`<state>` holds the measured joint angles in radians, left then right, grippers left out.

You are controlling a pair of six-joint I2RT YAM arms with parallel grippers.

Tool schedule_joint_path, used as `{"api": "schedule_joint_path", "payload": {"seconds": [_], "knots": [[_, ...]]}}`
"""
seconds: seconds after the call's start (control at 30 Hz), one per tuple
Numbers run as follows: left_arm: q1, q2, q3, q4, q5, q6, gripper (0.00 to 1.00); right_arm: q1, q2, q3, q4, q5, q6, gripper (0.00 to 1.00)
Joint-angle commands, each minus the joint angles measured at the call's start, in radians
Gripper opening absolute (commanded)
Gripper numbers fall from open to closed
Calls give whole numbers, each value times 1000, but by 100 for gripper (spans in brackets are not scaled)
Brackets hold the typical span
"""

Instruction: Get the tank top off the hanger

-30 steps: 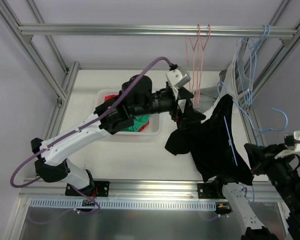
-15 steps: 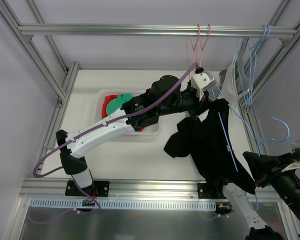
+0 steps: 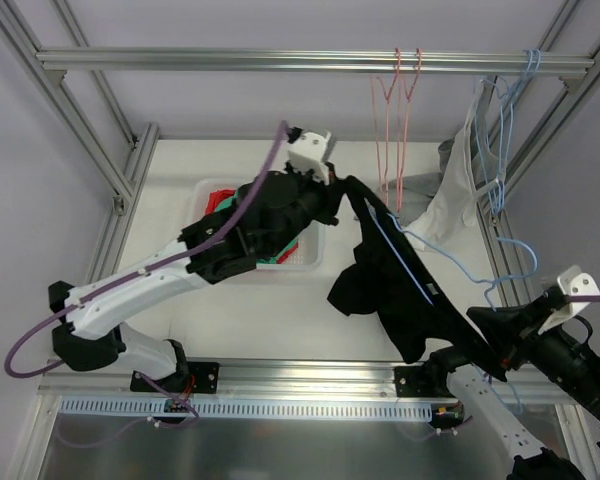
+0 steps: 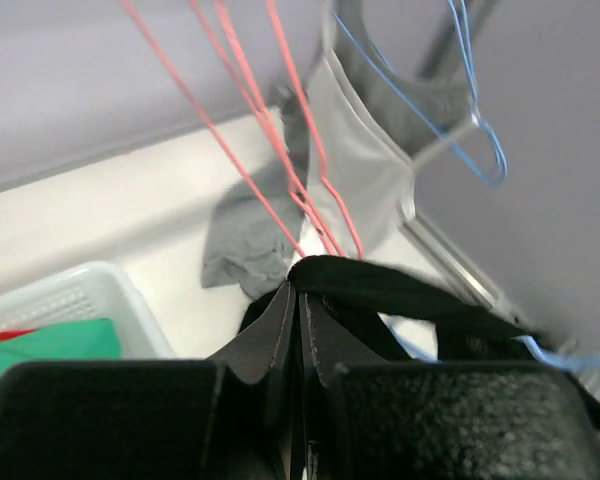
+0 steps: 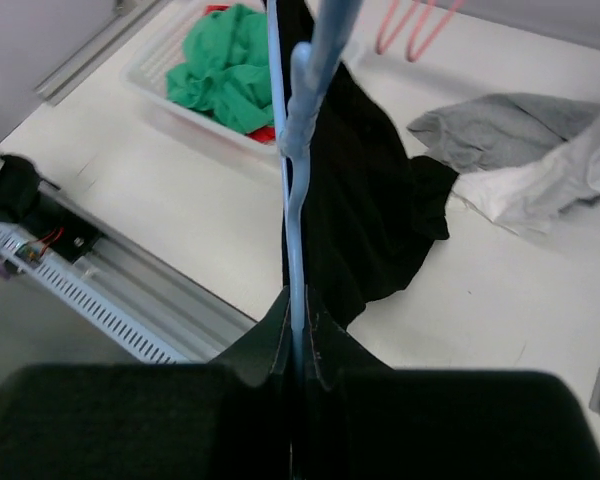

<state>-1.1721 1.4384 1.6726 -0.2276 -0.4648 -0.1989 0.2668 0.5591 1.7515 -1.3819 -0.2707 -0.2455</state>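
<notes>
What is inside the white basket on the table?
Crumpled green cloth and some red cloth lie in the white basket. From above, the left arm covers much of it, and anything beneath the clothes is hidden.

L arm [image 3: 170,270] stretched fwd, wrist high; L gripper [image 4: 298,295] jaws pinched tight; R gripper [image 5: 298,305] likewise clamped, high at near right

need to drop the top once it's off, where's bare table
Barest: the table strip between the white bin, the near rail and the black tank top. A thinner strip behind the bin. Crowded back right: grey garment, hanging pink hangers.
</notes>
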Motion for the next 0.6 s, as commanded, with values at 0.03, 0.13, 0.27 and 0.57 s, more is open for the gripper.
{"api": "schedule_joint_path", "payload": {"seconds": [0.03, 0.13, 0.27, 0.57], "knots": [[-1, -150, -43, 60, -226, -96, 0, 92, -62, 31, -45, -142, -86, 0], [-1, -200, -89, 74, -89, -103, 0, 121, -96, 71, 9, -167, -110, 0], [-1, -352, -314, 384, 425, -8, 0, 126, -166, 48, 197, -1, -91, 0], [-75, -314, -689, 620, 1107, -96, 0, 123, -365, -752, 1721, -30, 365, 0]]}}
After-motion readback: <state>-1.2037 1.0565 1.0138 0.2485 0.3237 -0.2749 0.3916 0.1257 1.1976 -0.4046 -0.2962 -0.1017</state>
